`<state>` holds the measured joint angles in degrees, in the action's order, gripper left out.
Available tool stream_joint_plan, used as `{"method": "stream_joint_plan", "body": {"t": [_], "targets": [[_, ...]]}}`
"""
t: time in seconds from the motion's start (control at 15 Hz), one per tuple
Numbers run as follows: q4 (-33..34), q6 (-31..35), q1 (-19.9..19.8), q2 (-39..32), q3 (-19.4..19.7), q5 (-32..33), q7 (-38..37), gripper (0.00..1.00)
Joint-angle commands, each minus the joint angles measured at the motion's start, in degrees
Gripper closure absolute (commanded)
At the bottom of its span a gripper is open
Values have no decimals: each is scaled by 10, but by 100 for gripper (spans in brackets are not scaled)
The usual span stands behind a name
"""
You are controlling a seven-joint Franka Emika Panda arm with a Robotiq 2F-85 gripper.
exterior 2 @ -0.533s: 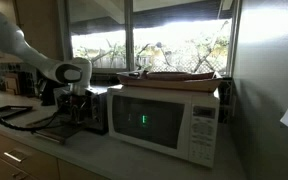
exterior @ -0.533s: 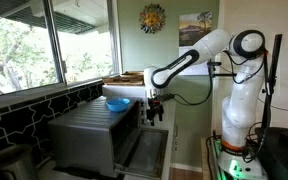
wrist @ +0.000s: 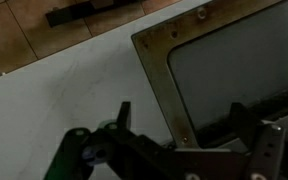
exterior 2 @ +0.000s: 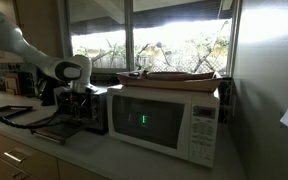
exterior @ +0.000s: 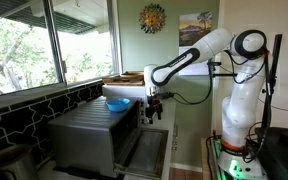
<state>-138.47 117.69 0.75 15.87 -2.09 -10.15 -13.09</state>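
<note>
**A:** Starting at the left, what do you see?

**B:** In an exterior view the arm comes in from the left edge. Its gripper [exterior 2: 79, 95] hangs at the front of the toaster oven [exterior 2: 92, 112], a dark box on the pale counter [exterior 2: 94, 155].

**A:** Has the pincer got hold of anything?

**B:** No. In the wrist view its fingers [wrist: 123, 112] are spread as wide as they go, with nothing between them. Below them is a metal-framed glass pane [wrist: 234, 60], which fills the right side of that view. I can't tell whether they touch it.

**A:** And to the right of the toaster oven?

**B:** Just beside it is the white microwave [exterior 2: 169, 122], with its door shut. A blue bowl [exterior: 117, 103] sits on top of the toaster oven, near the gripper but not touching it.
</note>
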Motion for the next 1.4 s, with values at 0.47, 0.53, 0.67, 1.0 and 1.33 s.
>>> {"method": "stream_joint_plan", "body": {"t": [0.47, 0.53, 0.67, 1.0, 1.33], "targets": [[84, -135, 14, 77, 37, -200, 59, 0], [91, -141, 16, 73, 37, -222, 60, 0], [102, -143, 19, 65, 36, -260, 64, 0], [107, -101, 19, 41, 22, -331, 68, 0], [105, -77, 17, 12, 21, -432, 81, 0]]}}
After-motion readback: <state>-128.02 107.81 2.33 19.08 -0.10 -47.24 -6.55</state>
